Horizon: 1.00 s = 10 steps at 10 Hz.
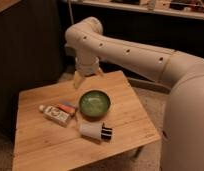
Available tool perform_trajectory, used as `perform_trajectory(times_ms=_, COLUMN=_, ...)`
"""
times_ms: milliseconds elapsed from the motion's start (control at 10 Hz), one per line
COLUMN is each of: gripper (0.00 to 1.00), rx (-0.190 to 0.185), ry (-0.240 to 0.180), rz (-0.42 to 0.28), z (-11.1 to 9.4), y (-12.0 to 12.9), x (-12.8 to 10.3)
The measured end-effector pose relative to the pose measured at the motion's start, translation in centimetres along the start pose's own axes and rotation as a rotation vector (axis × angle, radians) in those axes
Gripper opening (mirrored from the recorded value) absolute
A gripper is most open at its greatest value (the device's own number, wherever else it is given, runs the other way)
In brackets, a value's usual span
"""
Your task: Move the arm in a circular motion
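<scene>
We see the arm (130, 50) as a thick, glossy white limb of rounded tubular segments. It swells from a very large rounded section at the near right and narrows as it reaches up and to the left across the scene. A row of small dark dots runs along its long segment, and a faint seam rings it near the wide end. At the far left it bends through a rounded elbow, also dotted, and turns down into a short ribbed wrist. The gripper (88, 77) hangs from that wrist above the far edge of the wooden table (130, 115), just beyond the green bowl (94, 103). Its two yellowish-tan fingers (77, 81) are splayed wide apart and point downward with nothing between them (the left one reaches a little lower than the right). We cannot tell whether the tips touch the tabletop. The bowl sits around the middle of the table. Near it lies a small white cylinder (91, 130) with a black end, on its side. To the left of the bowl lie a white tube (55, 114) and a small orange packet (69, 106), close together.
</scene>
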Motion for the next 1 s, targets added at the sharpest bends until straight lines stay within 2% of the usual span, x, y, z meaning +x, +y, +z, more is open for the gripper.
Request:
perform_trajectory(times_ms=200, gripper=0.8, rx=-0.012, ry=-0.001, rz=0.083, z=-0.4, y=4.7, x=-2.0)
perform_trajectory(times_ms=300, gripper=0.8, rx=-0.022, ry=0.002, rz=0.139, z=-0.9, y=7.8, x=-3.7)
perform_trajectory(times_ms=600, gripper=0.8, rx=-0.032, ry=0.015, rz=0.224, z=-2.2, y=12.8, x=-8.6)
perform_trajectory(times_ms=800, gripper=0.8, rx=-0.027, ry=0.024, rz=0.252, z=-3.3, y=14.5, x=-13.0)
perform_trajectory(times_ms=1000, gripper=0.8, rx=-0.009, ry=0.025, rz=0.238, z=-4.3, y=13.0, x=-17.3)
